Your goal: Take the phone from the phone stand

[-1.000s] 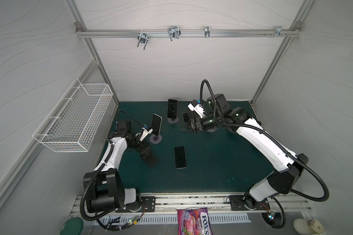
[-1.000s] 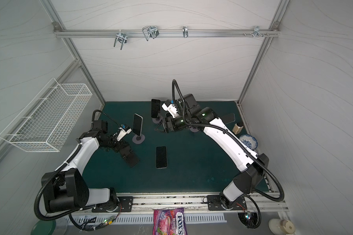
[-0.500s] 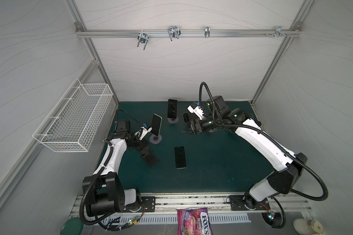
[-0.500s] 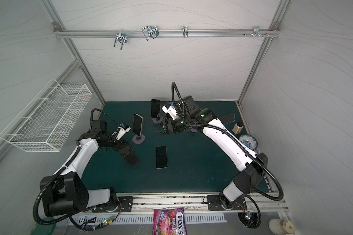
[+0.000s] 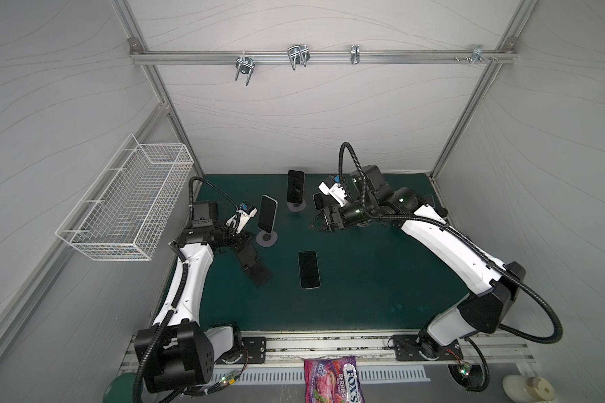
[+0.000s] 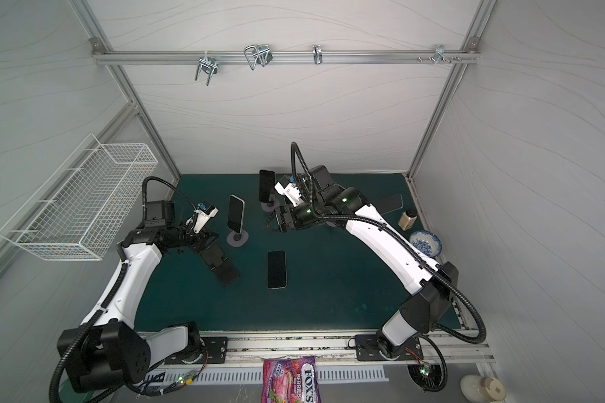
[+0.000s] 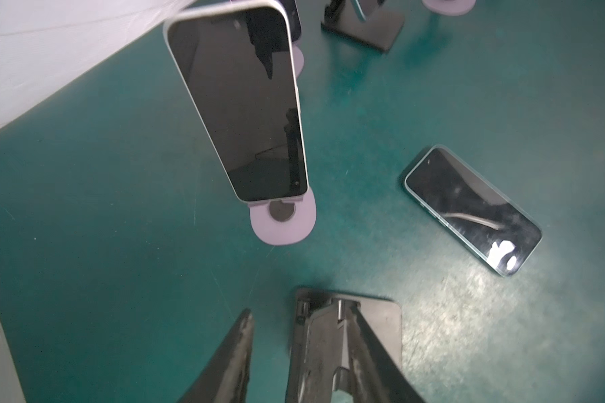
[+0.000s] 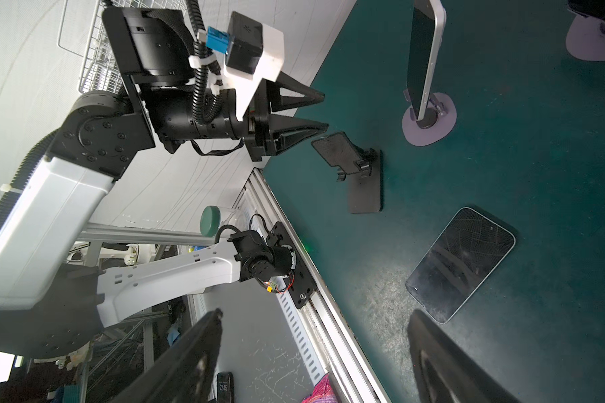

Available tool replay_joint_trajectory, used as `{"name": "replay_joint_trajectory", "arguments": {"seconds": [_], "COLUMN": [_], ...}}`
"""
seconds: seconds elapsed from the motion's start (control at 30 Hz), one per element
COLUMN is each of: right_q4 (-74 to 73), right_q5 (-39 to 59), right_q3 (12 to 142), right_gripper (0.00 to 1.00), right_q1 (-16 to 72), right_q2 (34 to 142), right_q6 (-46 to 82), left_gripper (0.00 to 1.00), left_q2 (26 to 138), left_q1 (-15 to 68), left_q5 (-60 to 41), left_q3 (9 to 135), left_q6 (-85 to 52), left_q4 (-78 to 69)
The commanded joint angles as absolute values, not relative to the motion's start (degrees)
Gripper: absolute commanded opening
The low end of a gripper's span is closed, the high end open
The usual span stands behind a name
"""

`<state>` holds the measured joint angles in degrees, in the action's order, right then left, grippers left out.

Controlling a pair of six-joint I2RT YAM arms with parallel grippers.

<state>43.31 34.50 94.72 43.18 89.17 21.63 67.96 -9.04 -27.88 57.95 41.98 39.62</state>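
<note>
The phone [image 5: 268,213] leans on its lilac stand [image 5: 271,240], left of the middle of the bench [image 5: 364,279], with nothing touching it. The left fingers [image 8: 276,132] are narrowly apart and hold nothing. Their tips are right at the raised plate of an empty black stand [image 5: 254,266] beside the lilac one; whether they touch it I cannot tell. The right fingers [image 8: 189,356] are wide and empty above mid-bench. A second phone [image 5: 308,269] lies flat nearby. A third phone [image 5: 296,186] stands at the back.
</note>
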Motion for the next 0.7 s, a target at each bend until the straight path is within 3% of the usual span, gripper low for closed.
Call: {"name": "replay_joint_trajectory", "arguments": {"seconds": [0.0, 0.07, 0.17, 0.47, 0.67], "right_q4": [42.1, 41.5, 40.3, 34.7, 31.5], "right_q5": [33.9, 33.5, 33.0, 30.6, 28.3], "right_q3": [93.9, 93.5, 93.0, 89.2, 86.9], "right_gripper": [0.84, 0.84, 0.84, 0.84, 0.84], "right_q1": [43.7, 43.8, 43.8, 44.9, 46.3], "right_q2": [87.9, 88.0, 87.9, 87.3, 87.9], "right_q6": [22.2, 22.6, 23.2, 26.8, 28.7], "left_gripper": [0.58, 0.6, 0.71, 0.77, 0.83], "left_q2": [67.9, 68.5, 69.9, 76.4, 78.3], "left_q1": [-7.1, -5.7, -4.2, -3.9, -3.7], "left_q5": [-28.0, -27.3, -25.6, -22.8, -28.8], "left_q3": [61.1, 61.5, 61.7, 65.7, 62.7], "left_q6": [37.3, 34.4, 28.7, 12.4, 10.3], "left_q4": [35.9, 33.9, 29.5, 19.6, 12.0]}}
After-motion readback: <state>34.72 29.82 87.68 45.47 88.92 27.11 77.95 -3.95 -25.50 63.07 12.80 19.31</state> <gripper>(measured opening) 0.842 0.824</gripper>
